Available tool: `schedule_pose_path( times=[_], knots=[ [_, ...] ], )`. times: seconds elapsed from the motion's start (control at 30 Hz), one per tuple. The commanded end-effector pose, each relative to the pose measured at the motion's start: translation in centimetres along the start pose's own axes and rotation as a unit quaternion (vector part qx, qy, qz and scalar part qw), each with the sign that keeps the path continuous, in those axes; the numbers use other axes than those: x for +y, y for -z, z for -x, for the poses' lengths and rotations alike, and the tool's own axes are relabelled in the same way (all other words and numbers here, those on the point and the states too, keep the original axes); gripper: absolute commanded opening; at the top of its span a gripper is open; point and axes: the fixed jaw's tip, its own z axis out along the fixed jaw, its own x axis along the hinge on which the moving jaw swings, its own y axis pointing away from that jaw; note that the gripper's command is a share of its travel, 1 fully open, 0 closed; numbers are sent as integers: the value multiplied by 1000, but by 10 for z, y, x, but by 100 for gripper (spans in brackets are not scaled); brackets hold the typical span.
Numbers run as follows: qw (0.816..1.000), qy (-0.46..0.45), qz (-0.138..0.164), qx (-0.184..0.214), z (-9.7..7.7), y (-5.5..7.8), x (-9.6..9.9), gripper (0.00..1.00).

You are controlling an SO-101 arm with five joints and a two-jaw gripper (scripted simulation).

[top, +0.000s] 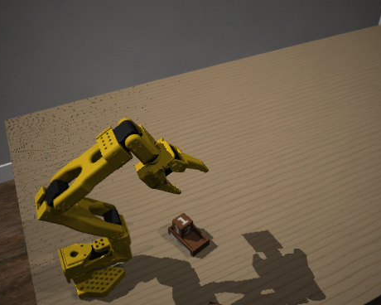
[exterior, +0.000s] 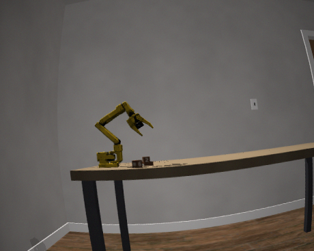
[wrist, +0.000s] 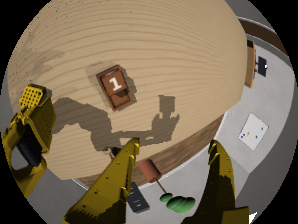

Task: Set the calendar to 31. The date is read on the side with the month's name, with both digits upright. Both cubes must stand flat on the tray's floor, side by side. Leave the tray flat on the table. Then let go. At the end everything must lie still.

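Observation:
My gripper [top: 193, 181] [exterior: 147, 131] [wrist: 175, 142] is open and empty, high above the table. The brown tray [top: 201, 245] [exterior: 149, 164] [wrist: 120, 103] lies flat on the table. One brown cube [top: 182, 225] [exterior: 146, 159] [wrist: 115, 84] stands in one end of it, with a white 1 on top and a 2 on a side. The tray's other end is empty. Pale marks on a long side of the tray are unreadable. A second cube [top: 214, 303] [exterior: 137, 164] [wrist: 115, 153] lies outside the tray near the table's edge, a 6 on one side; it is cut off in the top view.
The arm's base [top: 95, 265] [exterior: 107, 160] stands left of the tray in the top view. The table [top: 277, 124] reaches far to the right. The arm's shadow falls beside the tray and the second cube. Beyond the table's edge, the wrist view shows a red-brown cylinder [wrist: 149, 170] and green shapes [wrist: 180, 203].

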Motion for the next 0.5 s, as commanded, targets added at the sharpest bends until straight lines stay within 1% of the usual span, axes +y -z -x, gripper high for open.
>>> schedule_pose_path(
  times=[0.0, 0.1, 0.2, 0.27, 0.33, 0.47],
  knots=[
    [996, -85, -17, 13, -9, 4, -11, 35],
    [987, -159, -19, 26, -17, 3, -15, 35],
    [971, -234, -22, 38, -26, 3, -18, 35],
    [971, -234, -22, 38, -26, 3, -18, 35],
    [954, -296, -27, 48, -34, 3, -22, 35],
    [919, -387, -31, 63, -46, 2, -24, 35]
  ],
)
